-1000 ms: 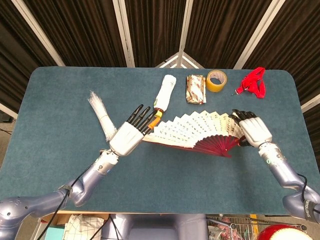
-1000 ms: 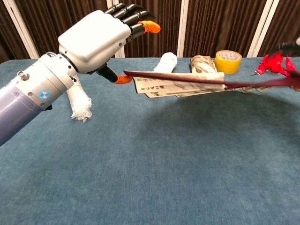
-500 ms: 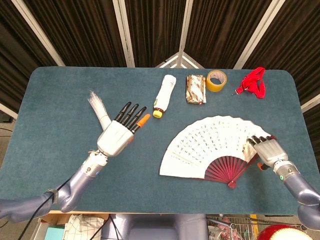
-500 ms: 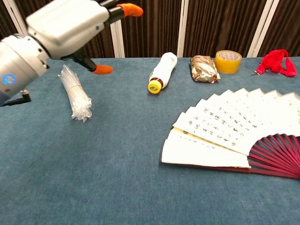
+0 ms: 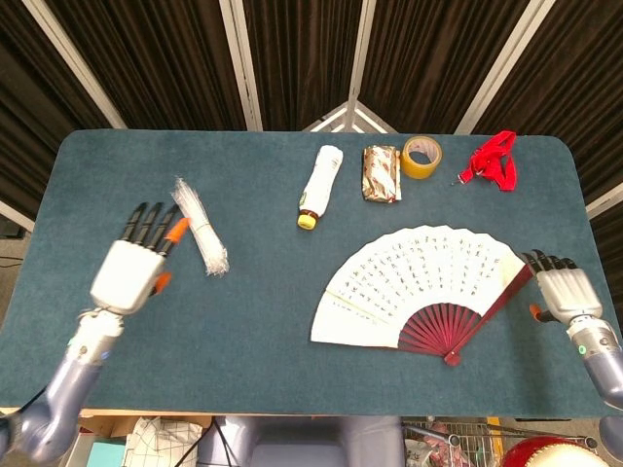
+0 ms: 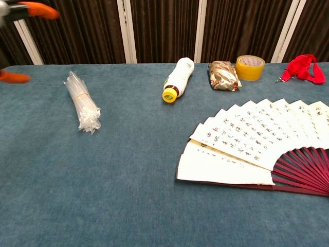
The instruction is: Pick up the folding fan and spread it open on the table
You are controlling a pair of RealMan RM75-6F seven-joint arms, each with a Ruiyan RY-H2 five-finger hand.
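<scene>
Left hand is hovering over the table's left part, released, fingers spread and pointing away from the robot, holding nothing; in chest view only its orange fingertips are showing at the top-left corner. Just right of it the clear plastic bundle is lying, apart from the hand. Right hand is sitting near the table's right edge, fingers apart, grasping nothing, just beside the fan's outer red rib but not touching it. Folding fan is lying flat and fully spread on the right half, pivot toward the near edge. Bare cloth is stretching between bundle and fan. Along the far edge: white bottle, foil packet, yellow tape roll, red lanyard. Versus half a second ago, the left hand is further left and the right hand is off the fan; the fan is unmoved.
</scene>
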